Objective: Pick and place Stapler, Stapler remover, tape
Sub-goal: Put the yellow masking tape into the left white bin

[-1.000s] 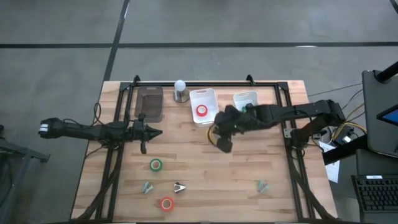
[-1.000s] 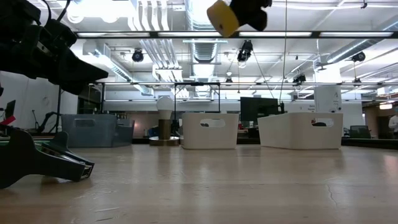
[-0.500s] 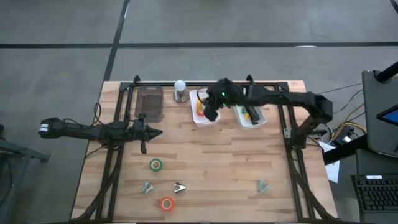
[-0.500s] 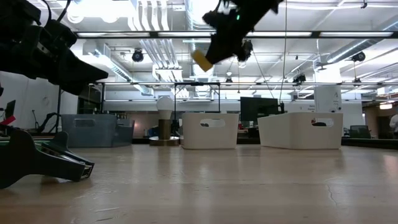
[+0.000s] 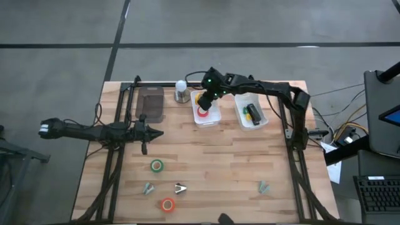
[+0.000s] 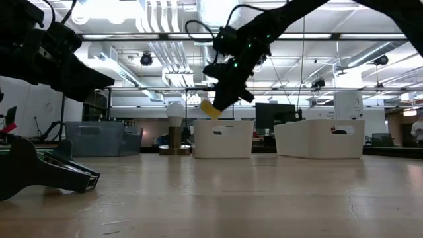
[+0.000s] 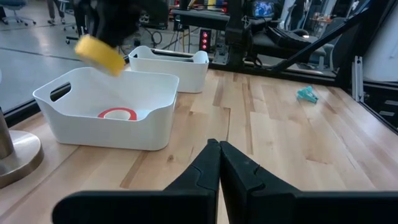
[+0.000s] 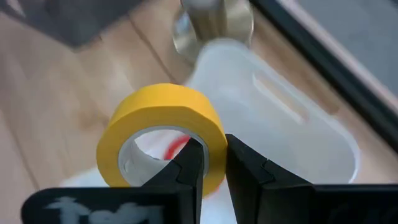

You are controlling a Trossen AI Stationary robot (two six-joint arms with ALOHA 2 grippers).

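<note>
A yellow tape roll (image 8: 163, 124) hangs over the left white bin (image 5: 205, 119), with my right gripper (image 8: 211, 155) shut on it. A red tape roll (image 7: 117, 114) lies flat on that bin's floor. In the low view the yellow roll (image 6: 209, 108) is just above the bin's rim. A green roll (image 5: 156, 165) and an orange roll (image 5: 167, 204) lie flat on the near left of the table. Claw-shaped staple removers (image 5: 180, 187) lie near them. A dark thing, seemingly the stapler (image 5: 252, 113), lies in the right white bin. My left gripper (image 7: 214, 146) waits shut at the table's left. My right gripper pinches the yellow roll's wall (image 8: 210, 138), one finger (image 8: 189, 163) inside the ring's hole and the other (image 8: 244, 167) outside. The fingers slant down from the table's right and near side. The roll is lifted clear and tilted, above the left white bin.
A dark translucent box (image 5: 150, 103) and a metal stand with a white ball top (image 5: 181, 90) stand at the far edge, left of the bins. Another teal claw piece (image 5: 263, 185) lies near right. Black rails frame the table.
My right gripper has carried the yellow roll from above the table's middle toward the far edge and a little left, sinking to just above the left white bin and rolling its wrist. It stays shut on the roll.
</note>
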